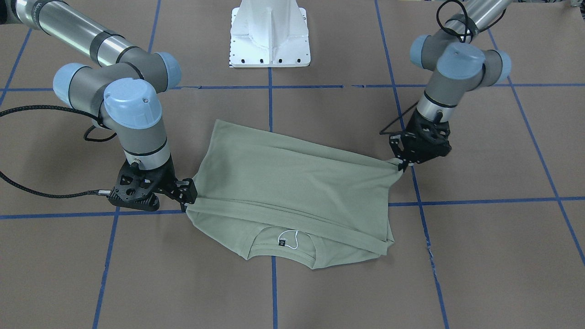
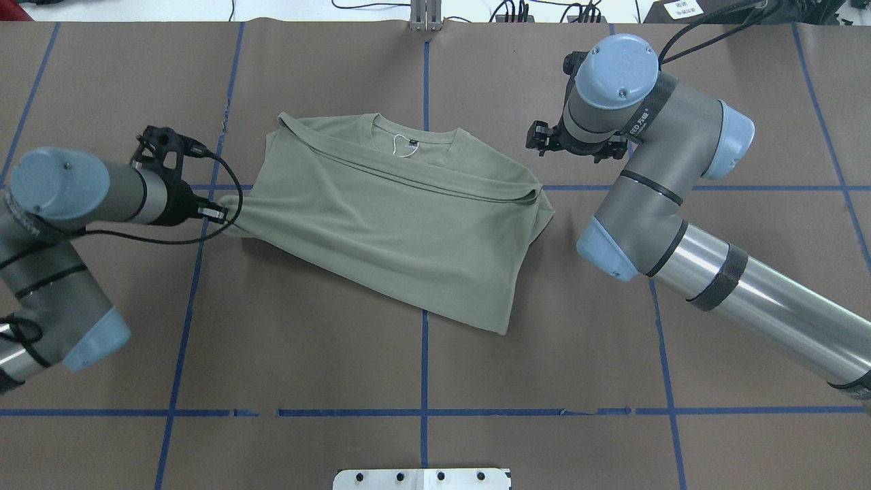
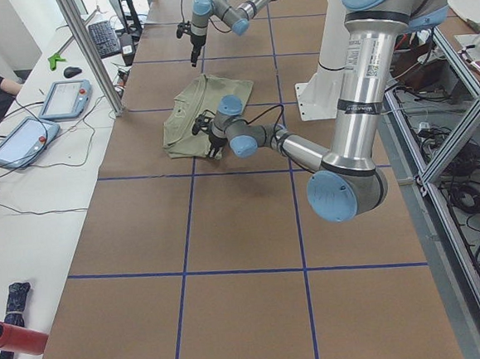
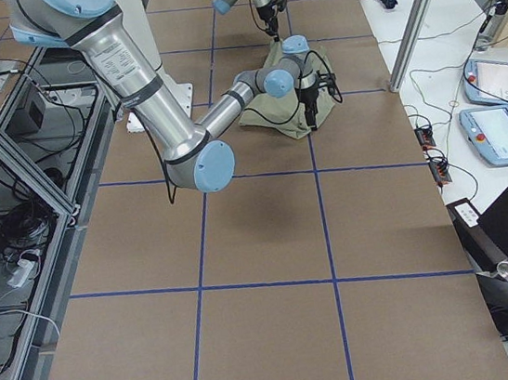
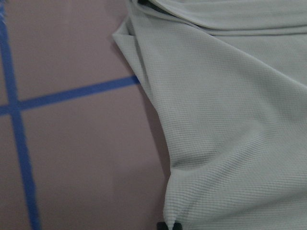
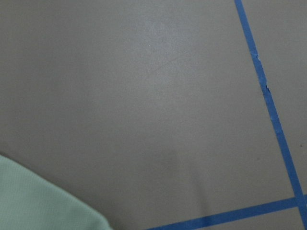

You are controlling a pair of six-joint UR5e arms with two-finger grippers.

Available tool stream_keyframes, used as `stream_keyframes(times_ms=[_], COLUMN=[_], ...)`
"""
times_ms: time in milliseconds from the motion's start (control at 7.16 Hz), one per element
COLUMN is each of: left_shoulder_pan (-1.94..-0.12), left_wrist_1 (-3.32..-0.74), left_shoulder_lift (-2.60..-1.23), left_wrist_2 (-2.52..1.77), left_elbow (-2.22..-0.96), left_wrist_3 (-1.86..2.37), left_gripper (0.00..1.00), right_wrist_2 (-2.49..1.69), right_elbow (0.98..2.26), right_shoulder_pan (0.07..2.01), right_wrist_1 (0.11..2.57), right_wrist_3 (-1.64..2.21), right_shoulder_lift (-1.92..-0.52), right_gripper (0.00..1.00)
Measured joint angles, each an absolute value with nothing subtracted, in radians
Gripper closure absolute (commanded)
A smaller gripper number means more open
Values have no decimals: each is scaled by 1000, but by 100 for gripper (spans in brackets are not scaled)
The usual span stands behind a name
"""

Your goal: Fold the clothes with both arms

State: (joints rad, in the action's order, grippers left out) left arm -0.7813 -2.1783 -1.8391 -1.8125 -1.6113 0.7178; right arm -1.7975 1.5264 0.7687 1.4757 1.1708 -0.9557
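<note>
I judged the fold about half done. The left gripper (image 2: 220, 211), its wrist above the fingers and pointing steeply down, pinched a side corner of the green shirt (image 2: 408, 224). The shirt lay doubled mid-table, hem near the neckline. The right gripper (image 2: 541, 138) hung beside the opposite edge, spread wide open.

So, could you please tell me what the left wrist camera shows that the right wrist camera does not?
Only the left wrist view shows the tips of the left hand, pinched shut on a gathered point of the shirt, which fills most of the picture's right side. Only the right wrist view shows a wide stretch of bare table, with just a corner of the shirt at lower left and nothing of the right hand itself. Both show the brown table surface, blue tape lines and green fabric.
</note>
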Motion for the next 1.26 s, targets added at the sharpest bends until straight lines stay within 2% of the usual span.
stream_keyframes(times_ms=[559,698,978,1257], left_shoulder_pan=[-976,-989,-1000,-1007], left_wrist_1=[-2191,-2198,-2259,-2301], left_shoulder_lift=[-2248,-2319,-2340,-2263], left_wrist_2=[-1796,-1768,-1751,-1857], left_elbow=[-1070,-986,-945,-1040], left_wrist_3=[490,476,444,441], left_gripper=[100,1,0,0], right_wrist_2=[-1796,-1796,-1796,-1791], right_elbow=[1533,1537,1535,1496], right_shoulder_pan=[761,759,743,709], right_wrist_1=[1476,1476,1476,1411], right_wrist_3=[1181,1185,1194,1232], right_shoulder_lift=[-954,-954,-945,-907], right_gripper=[0,0,0,1])
